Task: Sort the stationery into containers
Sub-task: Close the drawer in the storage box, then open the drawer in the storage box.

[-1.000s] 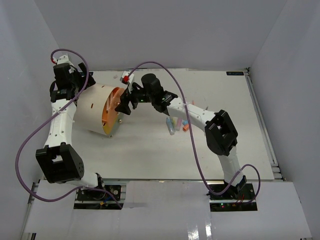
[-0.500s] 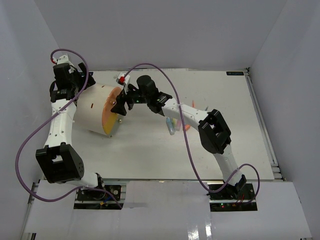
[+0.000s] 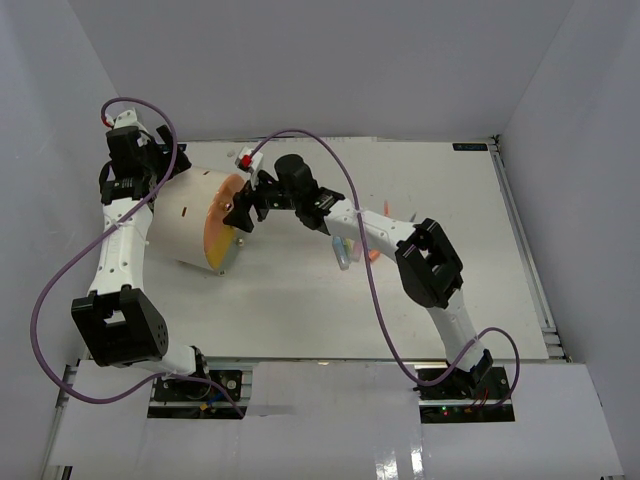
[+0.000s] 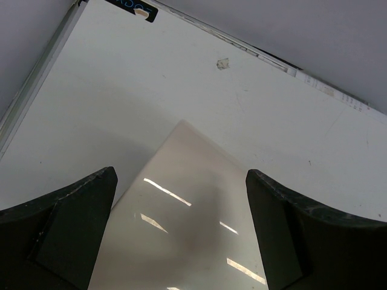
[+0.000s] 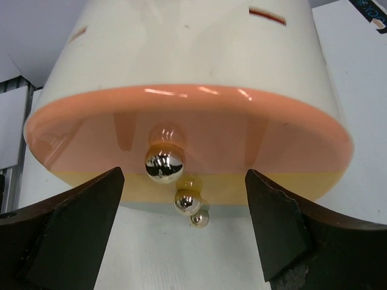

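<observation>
The cream cylinder [image 3: 190, 215] lies on its side on the left part of the white worktop [image 3: 300, 310], its orange face [image 3: 222, 228] turned to the right. The overhead view shows that much. The right wrist view shows the face close up: three brass knobs [image 5: 164, 164] in a short row, one behind another, and under the orange disc a yellow band [image 5: 290, 184] with a paler layer beneath it. It also shows two thin slots [image 5: 267, 15] cut in the cream wall.

The right pincer [image 3: 243, 212] hangs just before that face, spread wide and gripping nothing. Its dark fingers [image 5: 66, 235] stand to either side of the knobs, apart from them.

The left pincer [image 3: 162, 170] is at the far, back end of the cylinder, also fully spread and empty. From above, its position against the wall is hard to read. The left wrist view shows the glossy cream wall running between the two fingers [image 4: 60, 232], but does not show whether they touch it.

The stationery [image 3: 350, 250] appears only from above. It is a small cluster of pastel pieces on the worktop right of centre, well apart from the cylinder and partly hidden by the right arm, with an orange piece [image 3: 372, 256] at its right edge.
</observation>
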Tool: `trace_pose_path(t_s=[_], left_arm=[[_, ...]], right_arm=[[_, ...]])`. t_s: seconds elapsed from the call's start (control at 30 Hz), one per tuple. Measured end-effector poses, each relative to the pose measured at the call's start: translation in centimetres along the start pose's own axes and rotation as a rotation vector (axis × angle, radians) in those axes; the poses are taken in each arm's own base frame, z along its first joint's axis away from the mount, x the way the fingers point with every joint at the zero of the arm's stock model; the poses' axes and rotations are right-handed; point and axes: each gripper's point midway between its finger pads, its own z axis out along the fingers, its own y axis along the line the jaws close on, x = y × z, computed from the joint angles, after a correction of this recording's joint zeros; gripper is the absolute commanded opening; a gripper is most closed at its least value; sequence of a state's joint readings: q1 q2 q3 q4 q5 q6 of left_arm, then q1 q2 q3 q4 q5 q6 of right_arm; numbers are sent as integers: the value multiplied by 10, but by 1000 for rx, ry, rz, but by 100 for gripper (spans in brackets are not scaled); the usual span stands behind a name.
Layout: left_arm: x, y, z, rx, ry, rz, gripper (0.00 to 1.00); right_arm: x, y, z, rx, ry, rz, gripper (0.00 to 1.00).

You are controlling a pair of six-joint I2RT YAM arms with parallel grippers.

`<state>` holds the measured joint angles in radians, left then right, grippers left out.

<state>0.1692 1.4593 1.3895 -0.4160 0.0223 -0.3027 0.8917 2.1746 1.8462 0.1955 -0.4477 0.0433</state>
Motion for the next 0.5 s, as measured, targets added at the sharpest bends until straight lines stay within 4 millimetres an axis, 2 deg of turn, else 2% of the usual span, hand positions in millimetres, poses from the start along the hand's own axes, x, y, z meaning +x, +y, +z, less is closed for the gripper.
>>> trace_pose_path(t_s=[0.23, 0.5], left_arm=[[-2, 0, -3, -7, 7, 1, 98], [-8, 1, -7, -23, 1, 14, 98]], right_arm=[[31, -3, -10, 44, 55, 25, 91], [19, -3, -17, 64, 27, 9, 89]])
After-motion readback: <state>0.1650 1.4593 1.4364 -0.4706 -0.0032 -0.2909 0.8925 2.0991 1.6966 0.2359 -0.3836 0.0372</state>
